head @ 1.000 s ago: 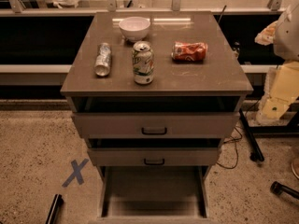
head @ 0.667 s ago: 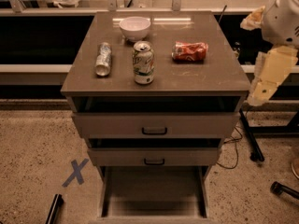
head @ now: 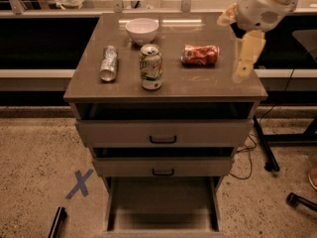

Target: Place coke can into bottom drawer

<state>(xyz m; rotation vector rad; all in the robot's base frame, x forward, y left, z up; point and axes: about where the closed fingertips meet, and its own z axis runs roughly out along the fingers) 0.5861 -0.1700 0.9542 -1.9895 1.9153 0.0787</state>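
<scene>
The coke can [head: 199, 54], red-orange and dented, lies on its side on the right half of the cabinet top [head: 198, 83]. The bottom drawer [head: 162, 205] is pulled out at the foot of the cabinet, and its flat floor is bare. My gripper [head: 245, 58] hangs from the white arm over the top's right edge, a short way right of the coke can and apart from it. It holds nothing that I can see.
A white bowl [head: 142, 29] stands at the back of the top. A white-green can [head: 151, 67] stands upright mid-top, and a slim silver can [head: 108, 63] lies to its left. The two upper drawers [head: 163, 133] are slightly ajar. Blue X tape [head: 79, 183] marks the floor on the left; cables and a stand leg [head: 265, 148] are on the right.
My arm has swung to the left, from beside the cabinet's right side to over its right edge, nearer the coke can. The cans, bowl and drawers have not moved.
</scene>
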